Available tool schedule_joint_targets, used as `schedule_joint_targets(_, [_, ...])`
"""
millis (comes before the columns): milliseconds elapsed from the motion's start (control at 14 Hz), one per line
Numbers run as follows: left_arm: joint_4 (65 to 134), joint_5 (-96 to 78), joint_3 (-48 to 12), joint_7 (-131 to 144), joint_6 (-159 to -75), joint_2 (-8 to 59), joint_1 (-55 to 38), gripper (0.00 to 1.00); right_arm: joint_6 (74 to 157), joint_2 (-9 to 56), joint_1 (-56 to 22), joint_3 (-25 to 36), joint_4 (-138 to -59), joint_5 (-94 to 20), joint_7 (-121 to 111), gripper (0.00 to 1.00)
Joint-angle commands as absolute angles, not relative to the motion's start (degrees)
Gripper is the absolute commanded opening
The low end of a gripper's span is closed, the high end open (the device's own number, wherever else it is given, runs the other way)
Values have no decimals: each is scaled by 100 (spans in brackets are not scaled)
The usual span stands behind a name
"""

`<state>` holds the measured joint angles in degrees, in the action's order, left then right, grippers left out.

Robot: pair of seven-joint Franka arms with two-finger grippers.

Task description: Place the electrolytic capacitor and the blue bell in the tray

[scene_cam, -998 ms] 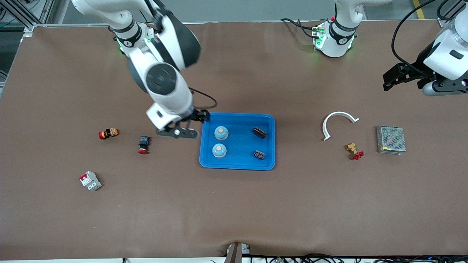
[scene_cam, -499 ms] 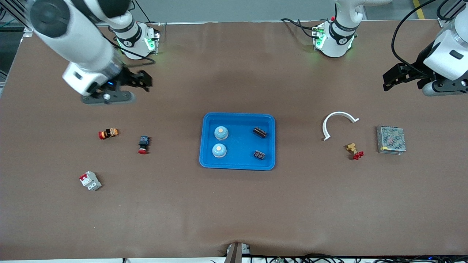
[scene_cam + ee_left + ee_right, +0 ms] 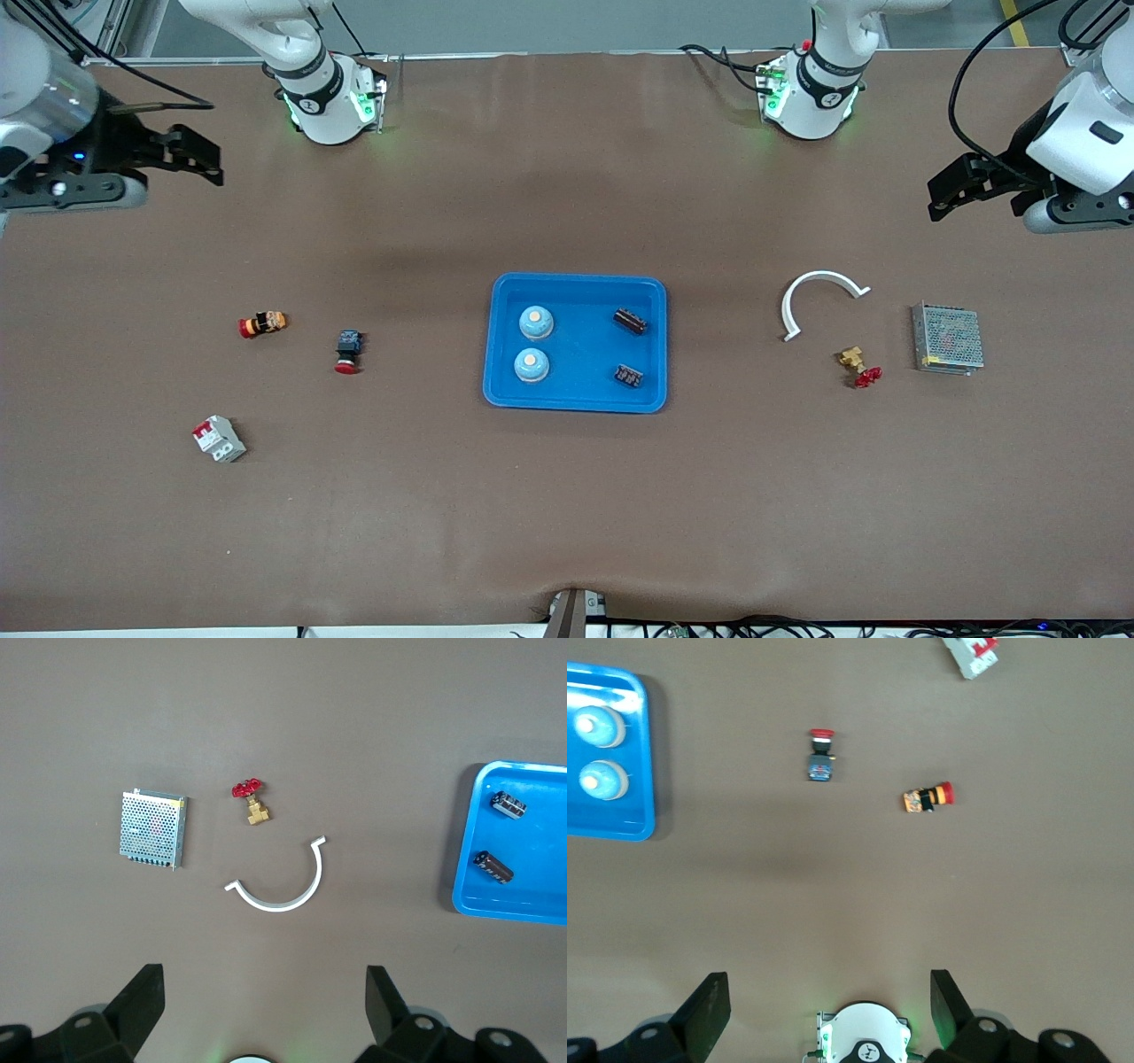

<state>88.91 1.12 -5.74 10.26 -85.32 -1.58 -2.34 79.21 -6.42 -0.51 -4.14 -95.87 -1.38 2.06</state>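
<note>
The bright-blue tray [image 3: 578,280] lies in the middle of the table. In it are two blue bells [image 3: 536,322] [image 3: 532,364] on the side toward the right arm's end, and two dark electrolytic capacitors [image 3: 630,321] [image 3: 629,376] on the side toward the left arm's end. The bells also show in the right wrist view [image 3: 596,726], and the capacitors in the left wrist view [image 3: 509,804]. My right gripper [image 3: 205,158] is open and empty, up over the right arm's end of the table. My left gripper [image 3: 939,197] is open and empty, and waits over the left arm's end.
Toward the right arm's end lie an orange-and-red button [image 3: 262,324], a red-capped switch [image 3: 347,351] and a white-and-red breaker [image 3: 219,439]. Toward the left arm's end lie a white curved piece [image 3: 819,297], a brass valve with a red handle [image 3: 858,366] and a metal mesh power supply [image 3: 948,338].
My right arm has swung away from beside the tray, up and out to the right arm's end of the table. The left arm and the things in the tray have not moved.
</note>
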Motion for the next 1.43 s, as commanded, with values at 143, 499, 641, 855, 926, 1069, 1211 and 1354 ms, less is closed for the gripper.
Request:
schedule_joint_targets(143, [8859,79,-580,949,-8534,-167,-211,100,7831,-940,571,-501,-9764,-193,123,100])
schedule_joint_targets(499, [8755,88,-580,1010,-8534,-88,-237,100,7980,-1151,668,-290,-10020,-193,-8,100])
schedule_joint_targets(641, [8491,97,-571,1011,-8517,78,-229,100,7998,-1151,668,-194,-10046,-193,-88,100])
schedule_joint_targets(855, [8499,88,-545,1002,-8482,35,-176,100,8392,-1405,668,-141,-10527,-193,-88,100])
schedule_joint_targets(926, [8525,88,-536,967,-8403,9,-115,100,8472,-1458,659,-123,-10599,-193,-97,100])
schedule_joint_targets(1069, [8499,79,-571,967,-8262,-52,-70,100,8473,-1459,659,-123,-10608,-193,-132,100])
schedule_joint_targets(1211, [8490,18,-589,1028,-8262,8,-79,100,8464,-1450,668,-123,-10600,-193,-167,100])
schedule_joint_targets(1354, [8490,35,-589,1028,-8270,26,-114,100,8464,-1433,668,-123,-10573,-193,-263,100])
